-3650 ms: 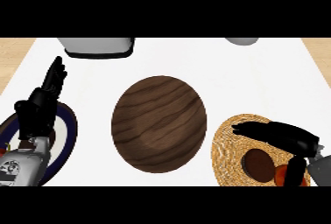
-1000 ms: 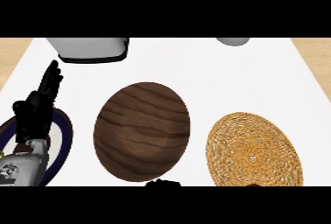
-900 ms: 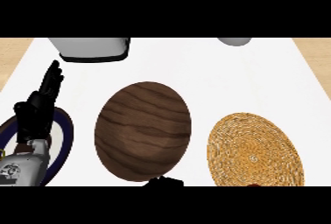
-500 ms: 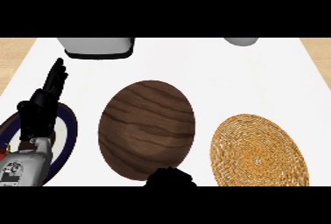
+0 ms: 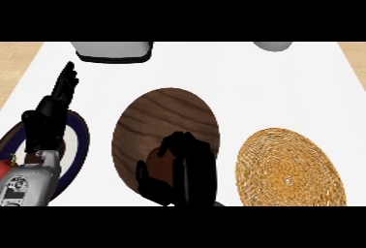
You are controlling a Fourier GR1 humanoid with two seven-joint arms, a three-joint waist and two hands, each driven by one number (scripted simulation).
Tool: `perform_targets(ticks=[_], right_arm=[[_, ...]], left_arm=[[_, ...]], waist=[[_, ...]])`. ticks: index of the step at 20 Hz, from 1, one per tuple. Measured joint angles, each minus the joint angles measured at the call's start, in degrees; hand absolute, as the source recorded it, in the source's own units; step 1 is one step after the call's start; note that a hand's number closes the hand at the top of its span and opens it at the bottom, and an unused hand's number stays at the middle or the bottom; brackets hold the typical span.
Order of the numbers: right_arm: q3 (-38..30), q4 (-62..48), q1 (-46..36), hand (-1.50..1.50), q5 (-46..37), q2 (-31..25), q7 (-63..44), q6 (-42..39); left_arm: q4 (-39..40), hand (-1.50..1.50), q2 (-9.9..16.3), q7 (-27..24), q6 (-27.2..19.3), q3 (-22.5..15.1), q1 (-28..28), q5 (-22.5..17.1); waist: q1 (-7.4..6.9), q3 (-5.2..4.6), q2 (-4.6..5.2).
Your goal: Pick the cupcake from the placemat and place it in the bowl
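From the head view, the white desk [image 5: 236, 82] runs from near to far with a dark wooden bowl [image 5: 168, 121] standing in the middle of it. To the right of the bowl, close beside it but apart, lies a round woven placemat [image 5: 289, 167] of golden straw; its surface shows bare.

The right robot hand [image 5: 187, 167] comes up from the near edge and sits over the near half of the bowl, its black fingers curled downwards. Beneath them, inside the bowl's near-left part, a brown rounded shape shows, which looks to be the cupcake [image 5: 157, 167]. The fingers seem closed around it, though much of it is hidden by the hand and I cannot tell whether it rests on the bowl's floor.

At the left, the left robot hand [image 5: 52, 114] stands with its fingers straight and held together, pointing to the far side, resting and holding nothing. Beneath it and its grey forearm lies a plate with a dark blue rim [image 5: 80, 140], partly cut off by the left edge.

At the far edge stand a grey, black-based container [image 5: 113, 50] on the left and a pale rounded object [image 5: 273, 45] on the right, both cut off by the frame
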State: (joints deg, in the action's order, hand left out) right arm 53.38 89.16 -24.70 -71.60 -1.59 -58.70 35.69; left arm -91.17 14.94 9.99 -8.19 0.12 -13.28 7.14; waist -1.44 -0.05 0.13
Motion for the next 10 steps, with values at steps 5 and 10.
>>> perform_targets(ticks=[5,10], right_arm=[[-6.4,-10.9,-7.6,1.5,-0.4,0.9,-0.3,-0.7],[-12.0,-24.4,-13.5,1.5,3.2,1.3,2.3,2.4]], left_arm=[[-0.2,0.0,0.1,0.1,0.2,0.8,0.0,-0.2],[0.2,0.0,-0.8,-0.1,-0.1,0.5,-0.4,0.5]], waist=[[0.17,0.02,0.04],[0.08,0.05,0.19]])
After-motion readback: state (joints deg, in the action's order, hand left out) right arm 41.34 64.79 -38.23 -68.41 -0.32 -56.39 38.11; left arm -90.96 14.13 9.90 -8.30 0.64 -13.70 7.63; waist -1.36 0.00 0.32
